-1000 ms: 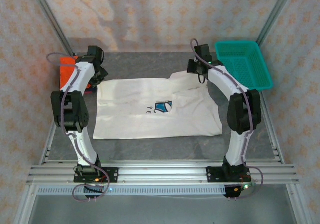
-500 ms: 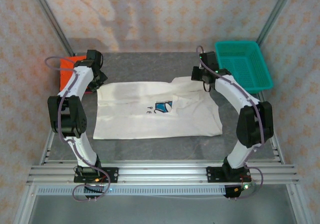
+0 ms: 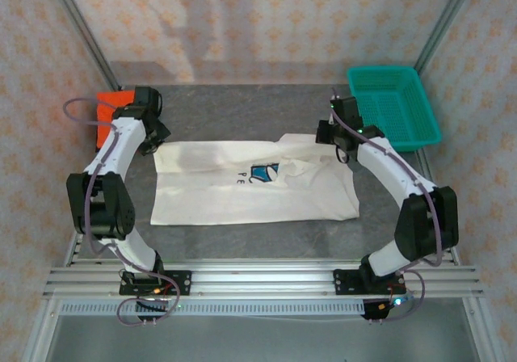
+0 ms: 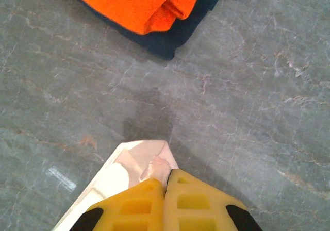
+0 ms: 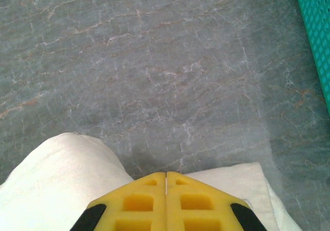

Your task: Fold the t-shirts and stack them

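Left gripper pinching white t-shirt corner, right gripper clamped on its edge — cloth spread, creased

From above, the left arm covers part of the orange shirt. In the left wrist view the top edge cuts the navy shirt under it. A fold covers part of the print on the white shirt. The right wrist view's edge cuts the basket

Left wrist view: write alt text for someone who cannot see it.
Closed yellow fingers pinch a corner of a white shirt at the bottom edge, over a grey marbled table. At the top, a folded orange shirt lies on a navy shirt.
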Motion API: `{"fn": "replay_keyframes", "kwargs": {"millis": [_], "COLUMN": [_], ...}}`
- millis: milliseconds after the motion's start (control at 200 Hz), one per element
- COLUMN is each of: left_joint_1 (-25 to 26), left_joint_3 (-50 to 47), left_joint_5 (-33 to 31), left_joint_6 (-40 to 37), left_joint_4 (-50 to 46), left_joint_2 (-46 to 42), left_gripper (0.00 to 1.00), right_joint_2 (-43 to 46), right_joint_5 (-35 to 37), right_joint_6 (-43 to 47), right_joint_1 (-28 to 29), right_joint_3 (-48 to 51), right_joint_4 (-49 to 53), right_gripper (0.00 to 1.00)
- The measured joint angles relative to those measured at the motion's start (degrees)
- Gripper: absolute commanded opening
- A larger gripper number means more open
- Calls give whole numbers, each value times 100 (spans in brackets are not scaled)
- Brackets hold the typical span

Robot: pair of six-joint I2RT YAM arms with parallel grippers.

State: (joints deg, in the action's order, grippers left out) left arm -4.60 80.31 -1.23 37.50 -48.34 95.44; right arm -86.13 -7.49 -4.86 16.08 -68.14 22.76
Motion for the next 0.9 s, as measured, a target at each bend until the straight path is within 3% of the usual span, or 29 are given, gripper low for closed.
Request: {"fn": "replay_keyframes", "kwargs": {"millis": [555, 751, 901], "left_joint_1": [11, 11, 11], "left_joint_3": [-688, -632, -11], "left_joint_5": [48, 92, 85], "left_joint_6": [-9, -72, -205], "left_joint_4": [0, 48, 87], "left_joint_2": [-428, -577, -299], "left_gripper": [0, 0, 0], "right_joint_2": [975, 1034, 1034], "right_joint_5": [0, 17, 22], "right_joint_6": [7, 4, 4], "right_joint_1": [133, 254, 254], "right_joint_3": [560, 710, 719], "right_joint_4": [758, 966, 979], "right_gripper": [2, 2, 2]}}
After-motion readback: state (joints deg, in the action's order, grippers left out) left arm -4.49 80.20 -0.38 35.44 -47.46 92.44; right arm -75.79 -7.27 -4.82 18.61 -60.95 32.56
